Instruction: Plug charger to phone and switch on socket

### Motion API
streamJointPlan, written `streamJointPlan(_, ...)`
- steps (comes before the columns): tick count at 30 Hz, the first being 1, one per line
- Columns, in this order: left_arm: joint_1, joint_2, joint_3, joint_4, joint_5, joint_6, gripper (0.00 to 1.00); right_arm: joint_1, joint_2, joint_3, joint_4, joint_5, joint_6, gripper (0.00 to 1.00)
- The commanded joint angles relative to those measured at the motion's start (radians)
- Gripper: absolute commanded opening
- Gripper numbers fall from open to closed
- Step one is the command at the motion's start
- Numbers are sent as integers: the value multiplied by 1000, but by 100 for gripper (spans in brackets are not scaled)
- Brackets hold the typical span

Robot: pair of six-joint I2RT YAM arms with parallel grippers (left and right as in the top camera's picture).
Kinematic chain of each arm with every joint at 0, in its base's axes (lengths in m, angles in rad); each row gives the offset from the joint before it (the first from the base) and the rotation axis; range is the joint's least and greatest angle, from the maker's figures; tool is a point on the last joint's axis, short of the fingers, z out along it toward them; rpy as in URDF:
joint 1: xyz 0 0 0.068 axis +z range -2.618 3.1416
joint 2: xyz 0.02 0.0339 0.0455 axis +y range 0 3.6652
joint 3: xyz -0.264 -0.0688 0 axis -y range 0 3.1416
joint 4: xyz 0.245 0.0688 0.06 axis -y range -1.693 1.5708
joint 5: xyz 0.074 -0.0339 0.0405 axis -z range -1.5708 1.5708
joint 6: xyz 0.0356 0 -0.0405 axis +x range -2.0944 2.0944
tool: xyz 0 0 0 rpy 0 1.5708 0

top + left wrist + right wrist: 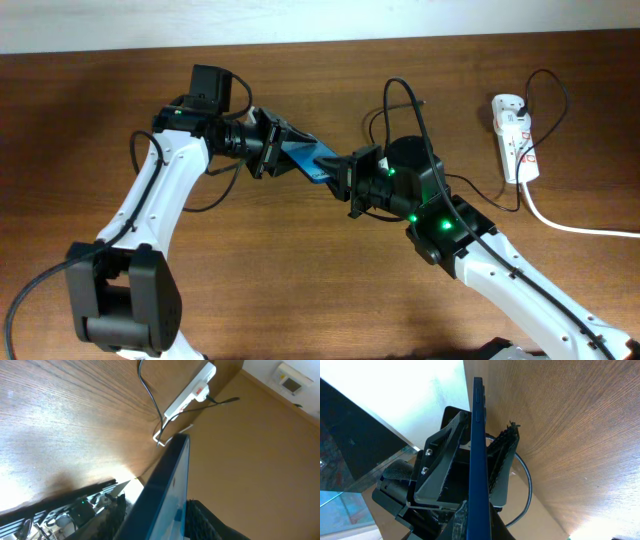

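Observation:
The phone [305, 158], blue-screened, is held in the air over the table's middle, between both arms. My left gripper [280, 148] is closing on its left end and my right gripper [345, 180] is shut on its right end. In the left wrist view the phone [172, 475] runs edge-on between my left jaws [160, 512]. In the right wrist view the phone [479, 420] stands edge-on in my right jaws [480, 527], with the left gripper closing on it further along. The white socket [515, 135] lies at the far right and also shows in the left wrist view [192, 391]. The charger's black cable [556, 85] loops from the socket; its connector tip is visible on the table behind the right gripper.
The socket's thick white cord [575, 228] runs off the right edge. Black arm cables [400, 100] arch above the right wrist. The wooden table [300, 290] ends at a white wall at the back.

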Motion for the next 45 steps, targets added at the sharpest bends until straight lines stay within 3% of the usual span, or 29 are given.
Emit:
streamJointPlan(1, 0, 2, -2, 3, -25, -41, 43, 6, 2, 18, 21, -16, -3, 10)
streamJointPlan(11, 0, 2, -2, 2, 62, -50, 30, 6, 80, 18, 31, -16, 24, 10)
streamJointPlan(12, -1, 2, -2, 2, 62, -50, 27, 6, 80, 18, 44, -16, 23, 11)
streamJointPlan(14, -3, 2, -2, 2, 62, -50, 9, 6, 80, 18, 59, -8, 23, 13)
streamJointPlan(17, -11, 2, -2, 3, 61, -51, 0, 6, 80, 18, 58, -8, 23, 15)
streamJointPlan(18, -11, 2, -2, 2, 61, -51, 0, 6, 80, 18, 58, -8, 23, 18)
streamJointPlan(20, -11, 2, -2, 2, 61, -51, 0, 6, 80, 18, 57, -10, 22, 35)
streamJointPlan(21, -11, 2, -2, 2, 60, -50, 0, 6, 80, 18, 57, -14, 2, 50)
streamJointPlan(23, -11, 2, -2, 2, 14, -50, 0, 6, 80, 18, 55, -16, -90, 63)
streamJointPlan(24, -10, 2, -2, 2, -36, -50, 0, 6, 80, 18, 53, -8, -173, 70)
streamJointPlan(25, -10, 2, -2, 2, -85, -50, 0, 5, 80, 18, 36, 48, -357, 75)
streamJointPlan(26, -10, 2, -2, 2, -152, -25, 0, 5, 80, 18, -7, 138, -559, 89)
streamJointPlan(27, -8, 2, -2, 2, -175, 1, 0, 5, 80, 18, -42, 193, -639, 99)
streamJointPlan(32, 23, 2, -2, -60, -148, 263, 0, 5, 80, 18, -310, 497, -879, 99)
streamJointPlan(37, 21, 2, -2, -187, -8, 435, 0, 5, 98, 13, -523, 803, -884, 98)
streamJointPlan(42, -9, 2, -2, -322, 26, 654, 0, 4, 76, 68, -708, 790, -887, 68)
streamJointPlan(45, -13, 2, -2, -303, -15, 658, 0, -3, 74, 206, -805, 766, -890, 54)
